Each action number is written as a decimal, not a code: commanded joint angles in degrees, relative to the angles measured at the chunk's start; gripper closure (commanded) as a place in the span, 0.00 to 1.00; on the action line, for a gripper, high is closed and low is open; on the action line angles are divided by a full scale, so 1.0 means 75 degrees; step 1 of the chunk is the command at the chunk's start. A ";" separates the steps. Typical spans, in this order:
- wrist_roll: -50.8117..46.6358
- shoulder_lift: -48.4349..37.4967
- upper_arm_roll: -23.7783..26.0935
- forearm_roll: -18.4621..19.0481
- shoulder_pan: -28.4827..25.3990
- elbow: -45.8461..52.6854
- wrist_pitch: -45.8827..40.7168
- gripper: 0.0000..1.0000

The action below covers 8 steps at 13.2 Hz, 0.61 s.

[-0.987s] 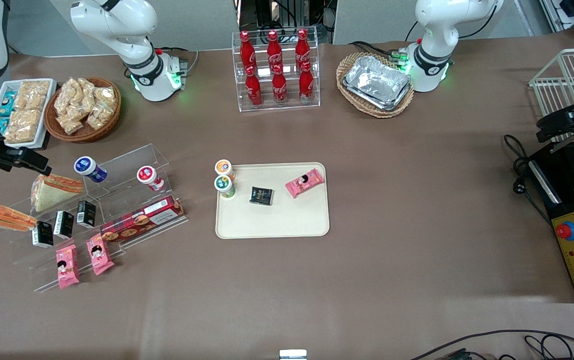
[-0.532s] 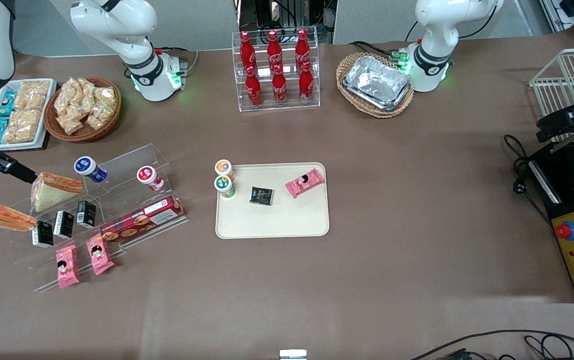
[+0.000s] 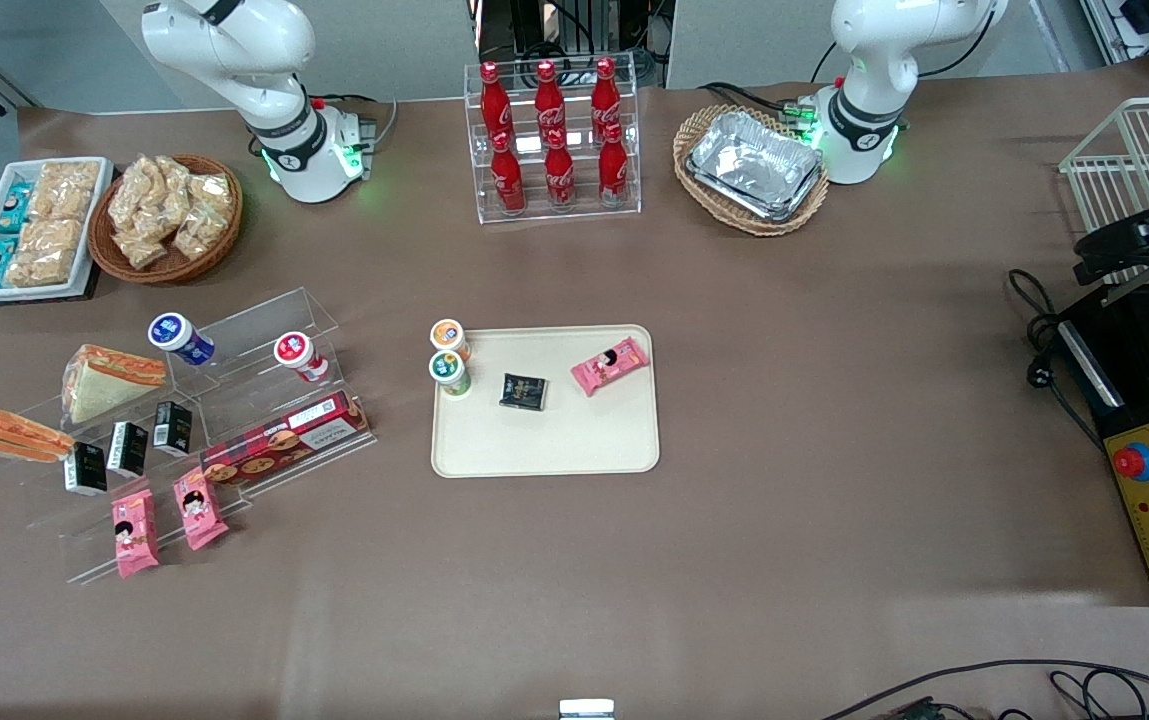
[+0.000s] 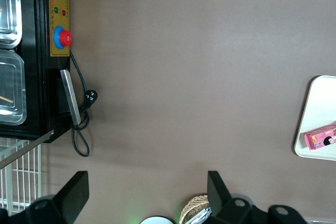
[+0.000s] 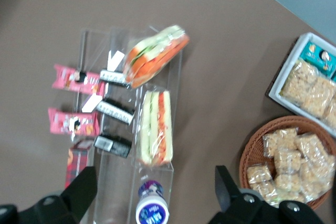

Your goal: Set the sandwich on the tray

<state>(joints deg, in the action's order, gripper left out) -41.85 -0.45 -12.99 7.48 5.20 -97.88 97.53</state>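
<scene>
Claw spread wide, empty, high above sandwich on acrylic rack. Wedge looks light, soft, slippery film; pinch mid-length, gently.

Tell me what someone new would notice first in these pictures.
Probably the red cola bottles in their clear rack, farther from the front camera than the cream tray at mid-table. Next, the sandwich on the clear stand toward the working arm's end. The gripper hangs high above that stand, jaws open and empty.

Brown table under cream tray, acrylic rack, bottle stand, two wicker baskets; gripper high above rack.
</scene>
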 commanded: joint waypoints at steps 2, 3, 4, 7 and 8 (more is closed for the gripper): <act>-0.2057 0.0693 -0.0564 -0.0492 0.0045 0.0641 0.0050 0.00; -0.2281 0.0844 -0.0739 -0.0829 0.0149 0.0699 0.0213 0.00; -0.3072 0.0997 -0.0903 -0.1482 0.0197 0.0827 0.0261 0.00; -0.3443 0.1383 -0.1151 -0.2040 0.0338 0.0840 0.0764 0.00; -0.3536 0.1536 -0.1174 -0.1970 0.0338 0.0863 0.0881 0.00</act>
<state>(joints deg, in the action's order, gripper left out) -65.51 7.22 -21.14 -5.94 7.43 -93.96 102.19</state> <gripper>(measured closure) 0.000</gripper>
